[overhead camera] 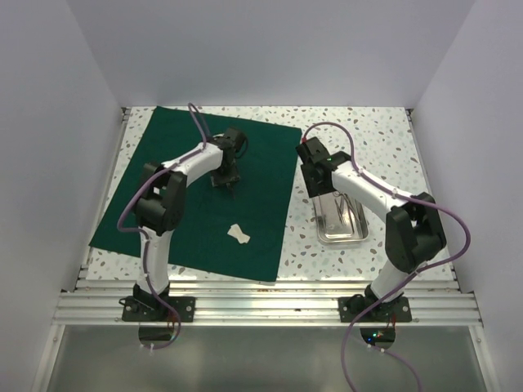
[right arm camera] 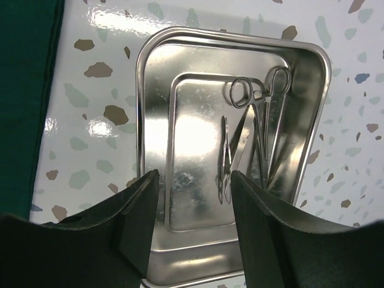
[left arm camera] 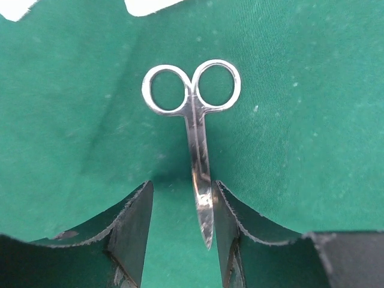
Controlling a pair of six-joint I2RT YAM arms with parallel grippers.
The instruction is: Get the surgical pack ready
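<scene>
Two tools stand with their jaws apart, neither holding anything. The left tool (left arm camera: 181, 201) straddles the blades of the scissors (left arm camera: 193, 114), which lie flat on the green drape (left arm camera: 300, 150), the blades much nearer one finger (left arm camera: 227, 228) than the other. The step looks to be a grasp of those scissors; it would go best with the tool shifted until the blades sit midway, then lowered squarely and closed gently so the steel does not skid or pinch cloth. The right tool (right arm camera: 193, 183) hangs over the steel tray (right arm camera: 157, 66), with slim instruments (right arm camera: 259, 114) lying inside. The pack is unwrapped: the drape is spread flat on the left of the tabletop (overhead camera: 368, 139), a scrap of white gauze (overhead camera: 239, 235) lies on it, and the tray is just beside its right edge.
</scene>
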